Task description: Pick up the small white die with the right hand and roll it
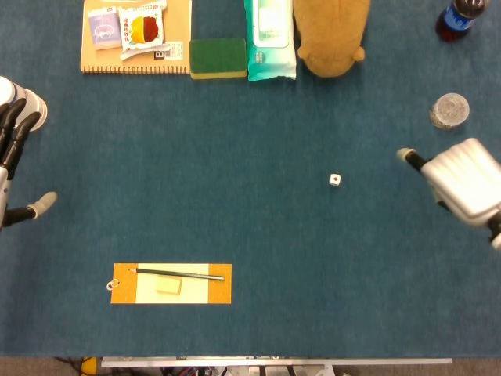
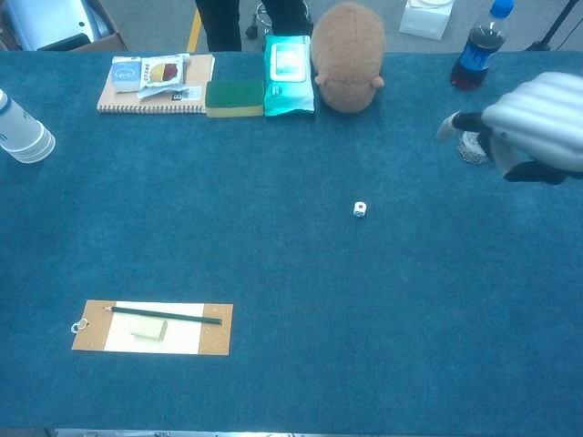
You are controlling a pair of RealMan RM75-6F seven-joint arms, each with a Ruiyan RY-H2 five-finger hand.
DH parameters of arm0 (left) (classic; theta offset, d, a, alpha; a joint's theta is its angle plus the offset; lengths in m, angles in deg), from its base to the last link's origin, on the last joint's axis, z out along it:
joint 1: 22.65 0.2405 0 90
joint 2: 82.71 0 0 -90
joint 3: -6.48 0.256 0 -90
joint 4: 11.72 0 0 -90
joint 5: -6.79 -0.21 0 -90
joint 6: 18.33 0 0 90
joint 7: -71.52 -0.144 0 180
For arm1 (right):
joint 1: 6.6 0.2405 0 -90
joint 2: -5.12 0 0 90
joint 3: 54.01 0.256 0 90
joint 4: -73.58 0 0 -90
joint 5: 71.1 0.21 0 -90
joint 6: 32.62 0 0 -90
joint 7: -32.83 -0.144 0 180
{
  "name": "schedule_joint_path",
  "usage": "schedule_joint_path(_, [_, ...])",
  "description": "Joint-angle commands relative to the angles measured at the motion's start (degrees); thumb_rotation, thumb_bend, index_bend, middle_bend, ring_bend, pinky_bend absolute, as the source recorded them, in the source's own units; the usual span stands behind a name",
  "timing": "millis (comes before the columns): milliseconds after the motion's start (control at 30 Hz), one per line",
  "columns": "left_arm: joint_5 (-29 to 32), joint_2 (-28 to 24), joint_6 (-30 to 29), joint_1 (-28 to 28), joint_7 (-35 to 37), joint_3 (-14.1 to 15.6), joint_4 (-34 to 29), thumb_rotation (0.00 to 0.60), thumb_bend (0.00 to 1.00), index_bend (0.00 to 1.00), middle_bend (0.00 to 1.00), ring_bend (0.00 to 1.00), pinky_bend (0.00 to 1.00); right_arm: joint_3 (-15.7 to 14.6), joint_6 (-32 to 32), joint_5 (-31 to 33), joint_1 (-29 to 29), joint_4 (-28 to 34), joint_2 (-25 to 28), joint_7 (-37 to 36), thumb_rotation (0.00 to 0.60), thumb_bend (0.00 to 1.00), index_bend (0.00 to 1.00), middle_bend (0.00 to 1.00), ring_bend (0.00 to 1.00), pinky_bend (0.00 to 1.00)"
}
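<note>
The small white die (image 1: 334, 179) lies alone on the blue table cloth right of centre, also seen in the chest view (image 2: 360, 209). My right hand (image 1: 463, 188) reaches in from the right edge, back upward and thumb stretched toward the die, roughly a hand's width to the right of it and holding nothing. In the chest view the right hand (image 2: 537, 123) hovers above the table in front of the clear cup. My left hand (image 1: 9, 149) sits at the far left edge with its fingers spread, empty.
Along the back lie a notebook (image 1: 176, 47) with snack packets, a green sponge (image 1: 218, 57), a wipes pack (image 1: 270, 39) and a brown plush toy (image 1: 330, 35). A cola bottle (image 2: 477, 55) and clear cup (image 1: 449, 110) stand back right. A cork board (image 1: 171, 283) with a pencil lies front left.
</note>
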Motion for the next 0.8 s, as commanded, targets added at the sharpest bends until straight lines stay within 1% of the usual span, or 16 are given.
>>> schedule_joint_path(33, [0.05,-0.26,0.46,-0.20,-0.78,-0.01,-0.49,0.600,0.05,0.01,0.00,0.00,0.11,-0.50,-1.46,3.13,2.64,0.02,-1.85,2.93,0.600,1.00,0.24,1.00,0.95,1.00])
schedule_joint_path(433, [0.44,-1.33,2.09,-0.81,-3.59,-0.01,-2.58,0.600,0.05,0.01,0.00,0.00,0.11,-4.05,-3.18,9.99,8.74,-2.15,-6.58,7.88,0.600,1.00,0.24,1.00,0.95,1.00])
schedule_joint_path(800, [1.05,-1.13,2.77,-0.87,-2.98,0.09,-2.04,0.600,0.05,0.01,0.00,0.00,0.11,-6.45,-4.84,15.23,13.83,-6.04,-11.12,8.61,0.600,1.00,0.24,1.00,0.95,1.00])
